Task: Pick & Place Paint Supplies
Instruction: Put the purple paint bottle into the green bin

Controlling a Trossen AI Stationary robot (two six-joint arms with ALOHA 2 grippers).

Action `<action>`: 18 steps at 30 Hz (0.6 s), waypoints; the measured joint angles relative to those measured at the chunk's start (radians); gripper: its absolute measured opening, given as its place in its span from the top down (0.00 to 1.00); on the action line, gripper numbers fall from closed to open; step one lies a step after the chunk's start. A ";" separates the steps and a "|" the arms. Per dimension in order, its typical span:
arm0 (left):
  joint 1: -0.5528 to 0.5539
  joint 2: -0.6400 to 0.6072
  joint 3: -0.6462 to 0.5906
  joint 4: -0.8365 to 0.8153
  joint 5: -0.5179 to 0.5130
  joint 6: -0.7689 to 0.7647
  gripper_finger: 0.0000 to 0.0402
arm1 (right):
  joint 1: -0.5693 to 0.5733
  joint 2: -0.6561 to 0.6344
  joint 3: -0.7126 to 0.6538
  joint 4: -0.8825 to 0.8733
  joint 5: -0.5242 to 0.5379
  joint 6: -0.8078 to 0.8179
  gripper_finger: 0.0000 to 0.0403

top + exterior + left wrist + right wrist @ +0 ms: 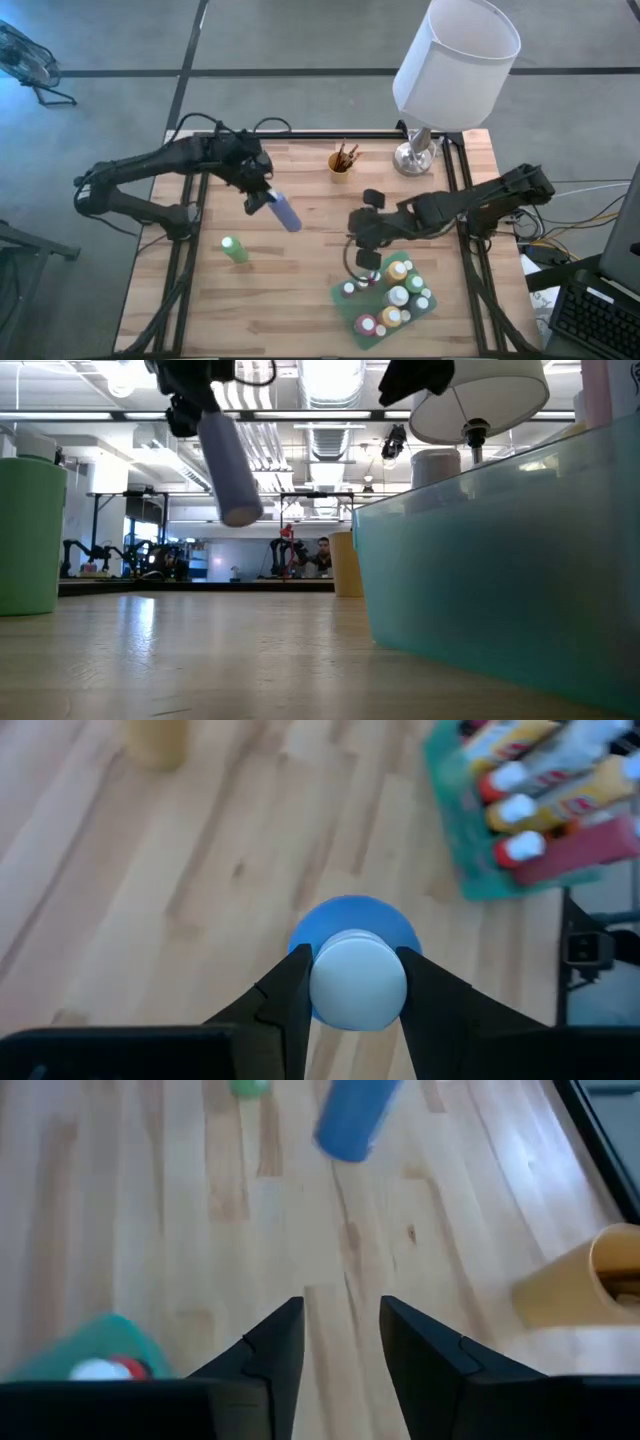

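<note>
My left gripper (262, 198) is shut on a blue, white-capped paint bottle (285, 214) in the air over the middle of the table; the low view shows the bottle (230, 460) well above the wood. A green bottle (234, 250) stands on its base nearer the near-left. A green tray (352, 318) at the near right holds several paint bottles (398, 296). A yellow cup (342, 161) holds dark-handled brushes. My right gripper (340, 1340) is open and empty, hovering over bare wood just by the tray's far corner (105, 1342). My left gripper pinches the bottle's white cap (357, 982) between its two fingers (292, 988), one on each side of the cap. The bottle is lifted clear and hangs tilted below the fingers, its blue body (232, 470) slanting down toward the table's right.
A white-shaded lamp (455, 55) stands on a silver base (414, 157) at the far right corner. Bare wood lies between the green bottle and the tray. A person sits in the room far behind the table (322, 552).
</note>
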 joint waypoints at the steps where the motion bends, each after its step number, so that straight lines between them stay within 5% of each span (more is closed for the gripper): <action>1: -0.024 0.000 0.000 0.014 -0.001 0.000 0.69 | 0.008 -0.016 -0.024 0.026 0.004 0.035 0.70; 10: -0.182 0.000 0.000 0.149 -0.034 0.024 0.69 | 0.062 -0.145 -0.266 0.434 0.006 0.103 0.72; 18: -0.225 0.004 0.000 0.243 -0.039 0.027 0.69 | 0.028 -0.183 -0.382 0.614 -0.020 0.095 0.57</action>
